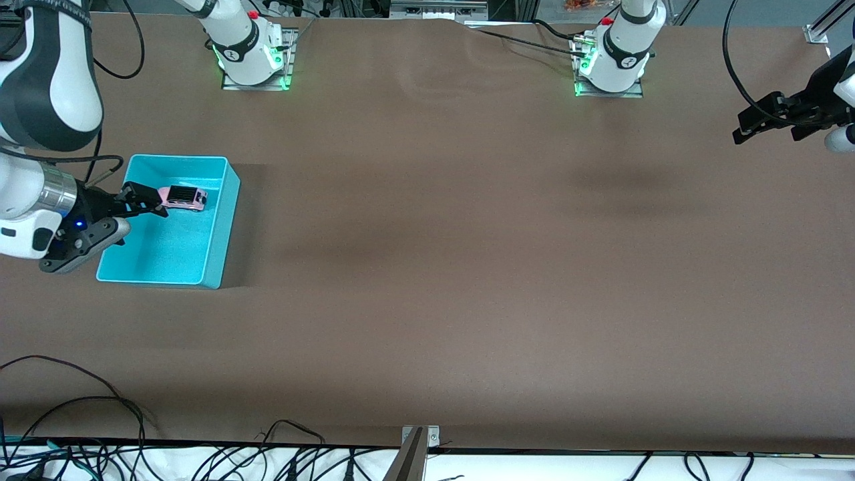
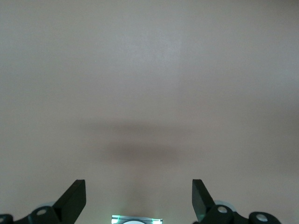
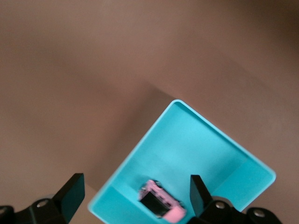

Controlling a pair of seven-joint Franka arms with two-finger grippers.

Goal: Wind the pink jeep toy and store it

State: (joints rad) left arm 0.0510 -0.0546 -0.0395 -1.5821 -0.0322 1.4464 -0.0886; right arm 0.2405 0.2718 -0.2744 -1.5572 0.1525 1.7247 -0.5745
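Pink jeep toy in turquoise bin; right claw over bin, left claw both wide open, empty.

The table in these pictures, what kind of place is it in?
Probably a robot lab: two arm bases are bolted to a brown table, loose cables run along its edge, and only a toy car lies in a turquoise bin.

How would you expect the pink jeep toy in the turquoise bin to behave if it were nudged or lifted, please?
The pink jeep toy stands on dark wheels, so a nudge along its length would probably roll it across the turquoise bin floor. It looks tiny beside the bin, so likely light and easily knocked. Its boxy body seems rigid, probably giving a claw flat sides to pinch.
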